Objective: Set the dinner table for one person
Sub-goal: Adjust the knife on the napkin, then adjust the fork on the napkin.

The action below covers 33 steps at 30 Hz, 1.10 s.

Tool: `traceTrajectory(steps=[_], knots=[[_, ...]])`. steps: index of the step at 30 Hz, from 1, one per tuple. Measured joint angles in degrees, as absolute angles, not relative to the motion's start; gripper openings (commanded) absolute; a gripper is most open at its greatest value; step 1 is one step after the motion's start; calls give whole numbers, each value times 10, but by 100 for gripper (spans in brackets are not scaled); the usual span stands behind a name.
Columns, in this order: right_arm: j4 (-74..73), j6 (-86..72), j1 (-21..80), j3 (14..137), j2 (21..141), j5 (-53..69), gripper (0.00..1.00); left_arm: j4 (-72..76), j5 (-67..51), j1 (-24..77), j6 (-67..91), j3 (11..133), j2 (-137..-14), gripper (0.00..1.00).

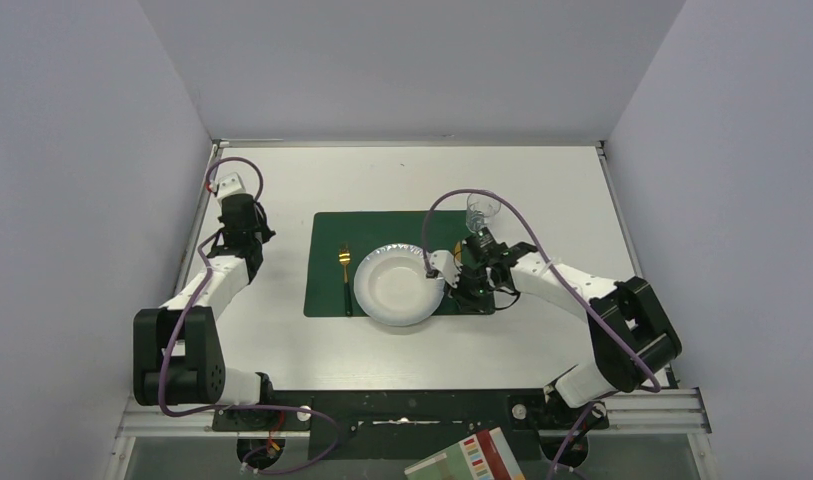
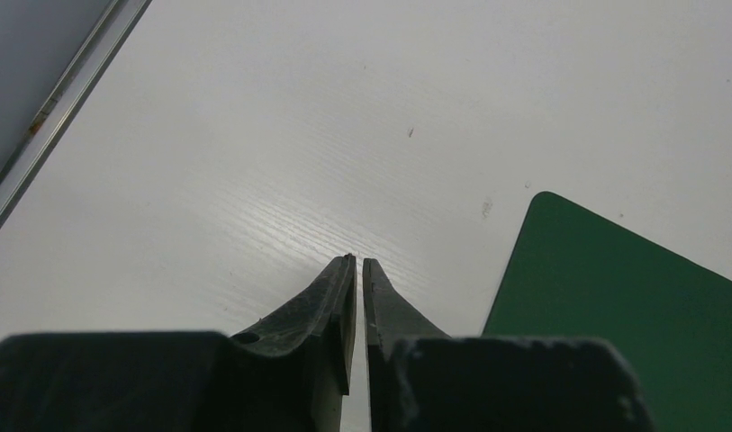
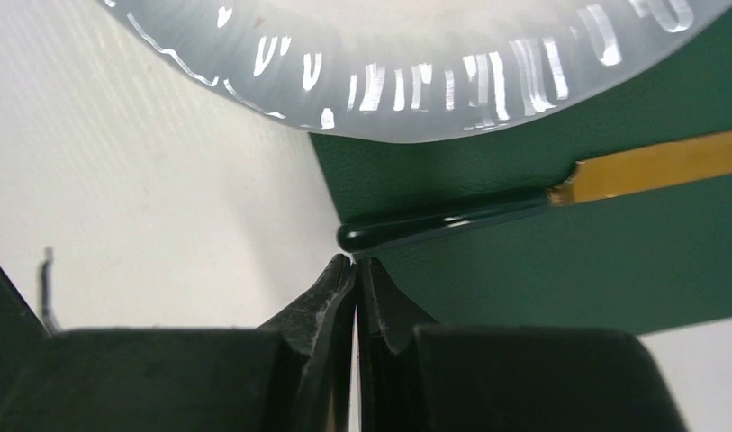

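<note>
The white dinner table (image 1: 282, 180) carries a dark green placemat (image 1: 327, 230) with a white plate (image 1: 399, 285) on it. A gold fork with a dark handle (image 1: 345, 272) lies left of the plate. A gold utensil with a dark green handle (image 3: 434, 229) lies right of the plate (image 3: 416, 72). A clear glass (image 1: 482, 210) stands at the mat's far right corner. My right gripper (image 3: 356, 261) is shut and empty, its tips at the handle's end by the mat's (image 3: 524, 288) near edge. My left gripper (image 2: 358, 259) is shut and empty over bare table (image 2: 254, 135).
The table's metal rim (image 2: 65, 90) runs along the left, close to my left gripper (image 1: 237, 205). Grey walls close in three sides. A corner of the placemat (image 2: 614, 306) lies to the right of the left gripper. A coloured booklet (image 1: 472, 460) sits below the arm bases.
</note>
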State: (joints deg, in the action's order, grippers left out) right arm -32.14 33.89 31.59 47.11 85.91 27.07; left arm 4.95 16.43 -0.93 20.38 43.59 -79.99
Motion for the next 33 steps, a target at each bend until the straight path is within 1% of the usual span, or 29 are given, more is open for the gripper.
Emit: traceTrajectory(steps=[2,4,5,8,11,14,17,22,26,33], knots=[[-341,343,316,496,859,252,5,50,164,-10,204,436,-801,9],[-356,348,316,528,858,234,0,50,163,-11,204,436,-803,9],[-368,352,317,552,857,225,0,50,162,-12,204,436,-804,9],[-396,354,325,639,857,209,0,49,162,-12,204,436,-809,4],[-404,350,357,735,857,212,0,50,161,-12,204,436,-813,0],[-397,347,416,800,870,234,0,48,160,-12,204,436,-816,0],[-385,349,477,808,903,240,0,48,157,-13,204,436,-816,0],[-380,358,554,796,1028,235,0,50,154,-13,204,436,-816,0],[-380,368,579,808,1099,232,0,50,152,-13,204,436,-816,0],[-383,370,601,887,1127,230,0,49,152,-13,203,436,-815,0]])
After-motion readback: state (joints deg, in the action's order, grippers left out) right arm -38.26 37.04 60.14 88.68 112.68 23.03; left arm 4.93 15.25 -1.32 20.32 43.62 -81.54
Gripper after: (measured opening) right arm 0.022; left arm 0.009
